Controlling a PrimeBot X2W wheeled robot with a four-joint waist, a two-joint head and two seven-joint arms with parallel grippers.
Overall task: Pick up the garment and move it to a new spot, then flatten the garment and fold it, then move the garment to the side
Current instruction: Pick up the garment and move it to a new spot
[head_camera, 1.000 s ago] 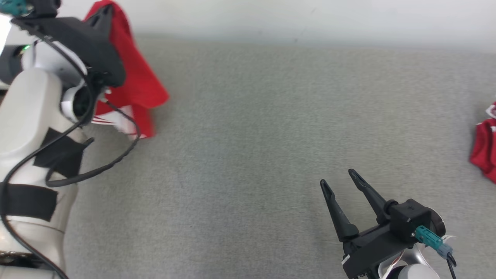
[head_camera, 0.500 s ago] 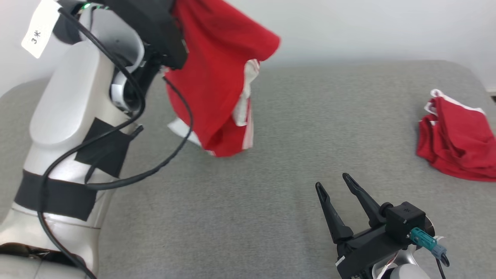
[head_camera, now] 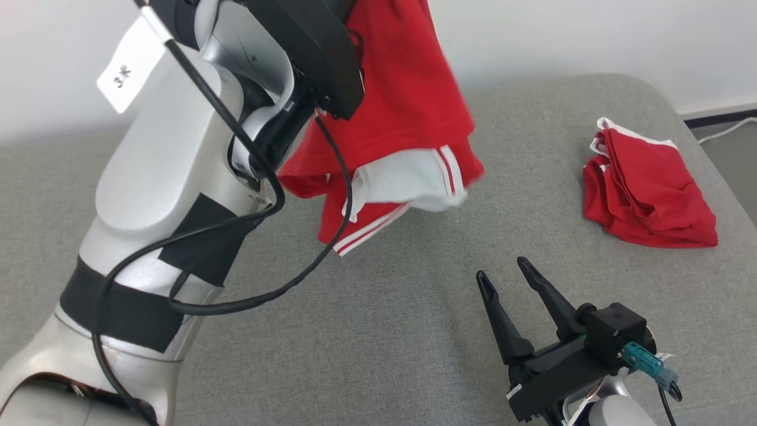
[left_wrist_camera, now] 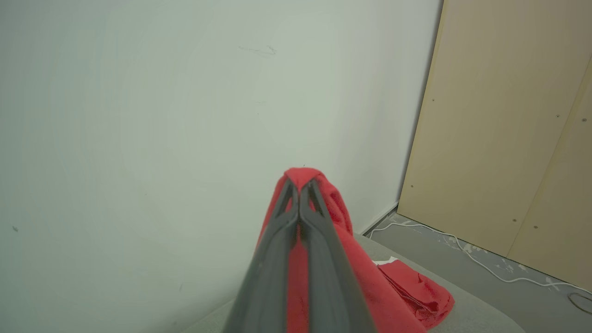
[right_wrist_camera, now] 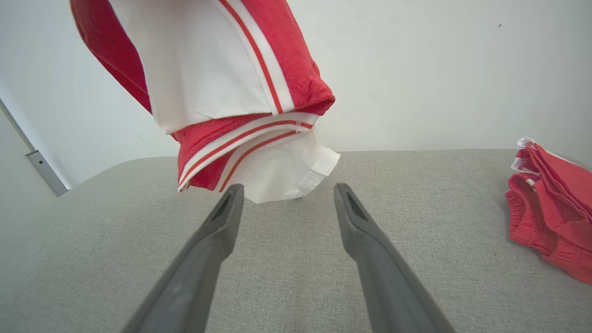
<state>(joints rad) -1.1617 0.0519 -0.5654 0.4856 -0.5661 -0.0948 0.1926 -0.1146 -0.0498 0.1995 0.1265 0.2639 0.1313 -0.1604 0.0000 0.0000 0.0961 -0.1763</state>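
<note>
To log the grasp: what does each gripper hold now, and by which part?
The left gripper is shut on the red garment, pinching a bunched fold at its top; the rest hangs free. The right gripper is open, holding nothing.

The red knit garment with white panels and red-and-white striped hems [head_camera: 408, 106] is hanging in the air just left of the middle of the scene, bunched and doubled over itself. Its top is being pinched between the closed fingers of the left gripper [left_wrist_camera: 299, 185], and its white lower edge is dangling above the grey cloth surface [head_camera: 384, 331].
</note>
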